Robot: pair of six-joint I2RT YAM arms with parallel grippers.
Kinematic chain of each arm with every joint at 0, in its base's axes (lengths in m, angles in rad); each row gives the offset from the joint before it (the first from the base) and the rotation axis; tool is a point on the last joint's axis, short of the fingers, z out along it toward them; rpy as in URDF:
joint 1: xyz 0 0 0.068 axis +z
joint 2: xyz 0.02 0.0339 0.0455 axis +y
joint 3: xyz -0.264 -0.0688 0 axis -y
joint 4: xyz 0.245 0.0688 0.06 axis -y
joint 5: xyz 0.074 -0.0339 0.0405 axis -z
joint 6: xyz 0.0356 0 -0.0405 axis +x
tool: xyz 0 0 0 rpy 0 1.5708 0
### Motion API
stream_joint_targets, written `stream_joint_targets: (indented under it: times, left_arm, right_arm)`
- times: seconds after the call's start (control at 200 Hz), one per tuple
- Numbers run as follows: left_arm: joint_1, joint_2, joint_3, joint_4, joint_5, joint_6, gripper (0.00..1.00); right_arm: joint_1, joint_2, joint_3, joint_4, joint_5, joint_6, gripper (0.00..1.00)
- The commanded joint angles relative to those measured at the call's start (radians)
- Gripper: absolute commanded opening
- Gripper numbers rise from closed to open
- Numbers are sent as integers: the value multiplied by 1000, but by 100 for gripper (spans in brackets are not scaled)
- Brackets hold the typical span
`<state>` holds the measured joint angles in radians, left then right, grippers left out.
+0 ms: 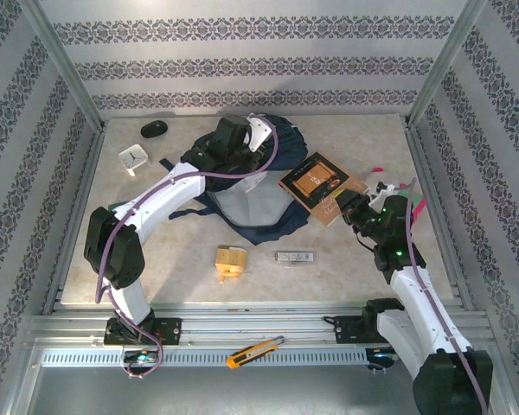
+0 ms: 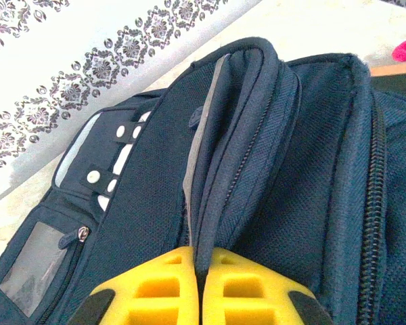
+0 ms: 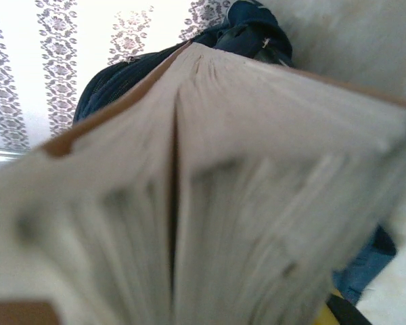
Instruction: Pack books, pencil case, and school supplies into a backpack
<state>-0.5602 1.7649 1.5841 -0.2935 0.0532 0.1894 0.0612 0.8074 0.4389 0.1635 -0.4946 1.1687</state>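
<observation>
The left hand point(image 2: 199, 261) is clamped tight on the backpack point(image 1: 272, 226), pinching a fold of navy mesh fabric and zip edge at the bag's 12 o'clock end. The soft backpack sprawls on the worktop point(image 1: 182, 259), its long axis running 12 to 6. Just off its 3 o'clock side, the right hand point(image 1: 350, 204) grips the book point(image 1: 316, 181) at the book's 4 o'clock edge. The flat, brown-covered book is turned diamond-wise, pale page edges facing that hand. At the bag's 6 o'clock lie a tan blocky item point(image 1: 231, 262) and a slim silver bar point(image 1: 291, 256).
</observation>
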Motion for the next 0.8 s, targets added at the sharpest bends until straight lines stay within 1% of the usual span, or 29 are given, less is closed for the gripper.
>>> stream_joint_targets:
  times: [0.0,0.125,0.32,0.445,0.65,0.794]
  left_arm:
    - [18,-28,63,45,30,-51,0]
    - [28,-19,81,36,45,-72,0]
    - [40,-7,106,22,54,-86,0]
    - [45,-3,108,29,68,-91,0]
    - [50,-3,111,30,81,-90,0]
    - [53,-1,111,31,90,-87,0]
  right_arm:
    - [70,16,-21,205,90,104,0]
    - [179,47,-35,237,243,152,0]
    - [318,138,-30,308,408,183,0]
    - [388,221,0,340,480,193,0]
    - [487,378,46,489,604,216,0]
    - [525,519,103,621,625,209,0]
